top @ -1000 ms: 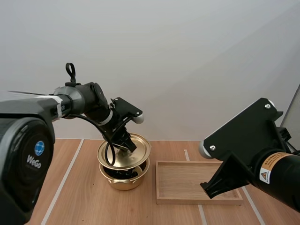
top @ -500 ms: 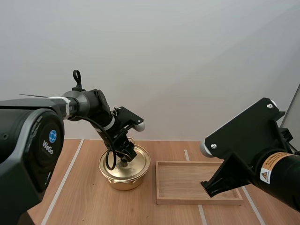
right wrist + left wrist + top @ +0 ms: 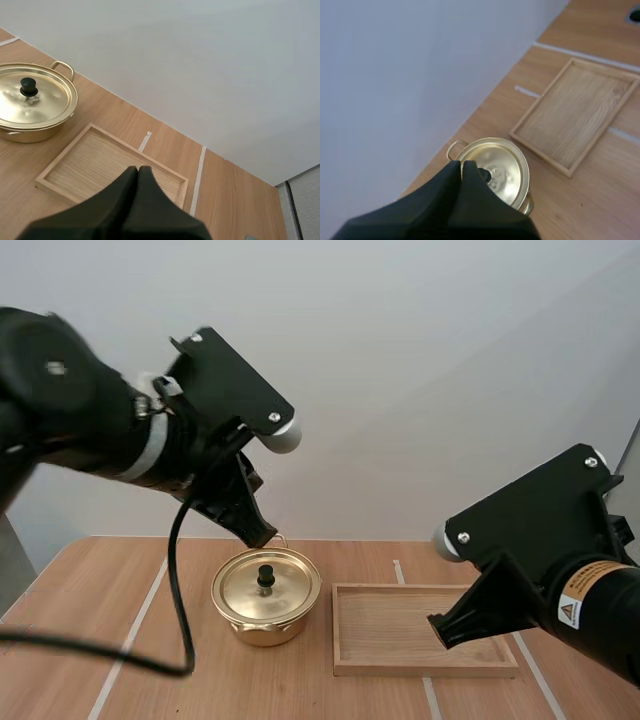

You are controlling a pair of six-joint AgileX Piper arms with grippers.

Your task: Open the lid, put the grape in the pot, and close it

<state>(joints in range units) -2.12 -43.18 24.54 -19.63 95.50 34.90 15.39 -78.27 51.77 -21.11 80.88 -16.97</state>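
Gold lid (image 3: 285, 585) seated on pot (image 3: 262, 628); tray (image 3: 400, 625) at its 3 o'clock. Left jaws, right jaws closed, empty. Closing looks done; next, arms retreat.

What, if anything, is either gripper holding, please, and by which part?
Nothing; left gripper and right gripper both have empty, shut jaws, and the lid rests on the pot.

Left arm (image 3: 70, 415) and right arm (image 3: 545, 530) aloft, jaws pressed together.

Gold pot (image 3: 265, 625) on table, lid (image 3: 266, 584) seated flat, black knob (image 3: 266, 575) upright
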